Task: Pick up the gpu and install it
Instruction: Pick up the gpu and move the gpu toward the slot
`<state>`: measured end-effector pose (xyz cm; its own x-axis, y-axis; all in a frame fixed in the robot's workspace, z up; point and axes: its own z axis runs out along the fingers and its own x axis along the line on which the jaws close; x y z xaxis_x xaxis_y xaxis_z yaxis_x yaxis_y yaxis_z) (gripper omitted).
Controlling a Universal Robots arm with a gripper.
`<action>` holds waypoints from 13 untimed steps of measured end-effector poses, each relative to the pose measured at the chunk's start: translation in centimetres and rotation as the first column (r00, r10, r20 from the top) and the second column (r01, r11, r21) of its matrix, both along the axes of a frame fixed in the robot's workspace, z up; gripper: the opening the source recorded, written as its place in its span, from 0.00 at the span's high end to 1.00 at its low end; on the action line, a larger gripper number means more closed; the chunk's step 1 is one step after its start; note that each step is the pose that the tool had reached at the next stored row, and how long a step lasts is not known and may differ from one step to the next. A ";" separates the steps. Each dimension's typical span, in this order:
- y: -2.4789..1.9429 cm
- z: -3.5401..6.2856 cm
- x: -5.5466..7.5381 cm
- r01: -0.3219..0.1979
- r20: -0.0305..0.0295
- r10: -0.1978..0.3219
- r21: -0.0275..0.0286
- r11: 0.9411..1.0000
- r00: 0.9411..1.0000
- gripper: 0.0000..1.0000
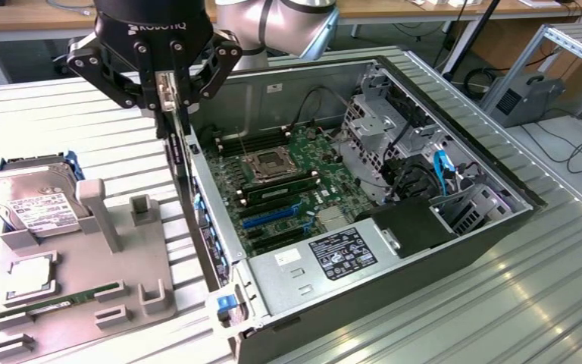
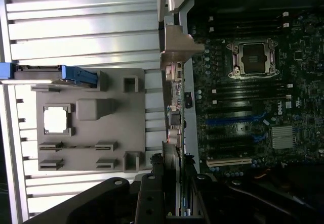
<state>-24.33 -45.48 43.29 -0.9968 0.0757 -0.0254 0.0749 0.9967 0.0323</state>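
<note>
Pincer (image 1: pixel 167 100) grips the gpu (image 1: pixel 175 148) edge-on. The card hangs vertically over the left wall of the computer case (image 1: pixel 453 102), at the case's 10 o'clock in the exterior view.

Handling judgement: the card is probably stiff, fairly light and fragile. Take hold on its rigid edges, clear of board components.

Count:
- one gpu
- one case
- one motherboard (image 1: pixel 291 182)
- one hard drive (image 1: pixel 33 201) at 9 o'clock
- one grey fixture (image 1: pixel 79 296) at 8 o'clock, carrying one RAM stick (image 1: pixel 58 303) and one processor (image 1: pixel 30 277)
</note>
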 end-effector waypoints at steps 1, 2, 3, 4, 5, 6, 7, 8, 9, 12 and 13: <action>0.00 0.00 0.0 0.000 0.000 0.000 0.000 1.000 1.000 0.74; 0.00 0.00 0.1 0.000 0.000 0.000 0.000 1.000 1.000 0.74; 0.00 0.00 0.1 0.000 0.000 0.000 0.000 1.000 1.000 0.74; 0.00 0.00 0.1 0.000 0.000 0.000 0.000 1.000 1.000 0.74; 0.00 0.00 0.1 0.000 0.000 0.000 0.000 1.000 1.000 0.74; 0.00 0.00 0.2 0.000 0.000 0.000 0.000 1.000 1.000 0.74; 0.00 0.00 0.2 0.000 0.000 0.000 0.000 1.000 1.000 0.74; 0.00 0.00 0.3 0.000 0.000 0.000 0.000 1.000 1.000 0.74; 0.00 0.00 0.3 0.000 0.000 0.000 0.000 1.000 1.000 0.74; 0.00 0.00 0.4 0.000 0.000 0.000 0.000 1.000 1.000 0.74; 0.00 0.00 0.4 0.000 0.000 0.000 0.000 1.000 1.000 0.74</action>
<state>-23.92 -45.48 43.29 -0.9968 0.0757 -0.0254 0.0749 0.9967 0.0323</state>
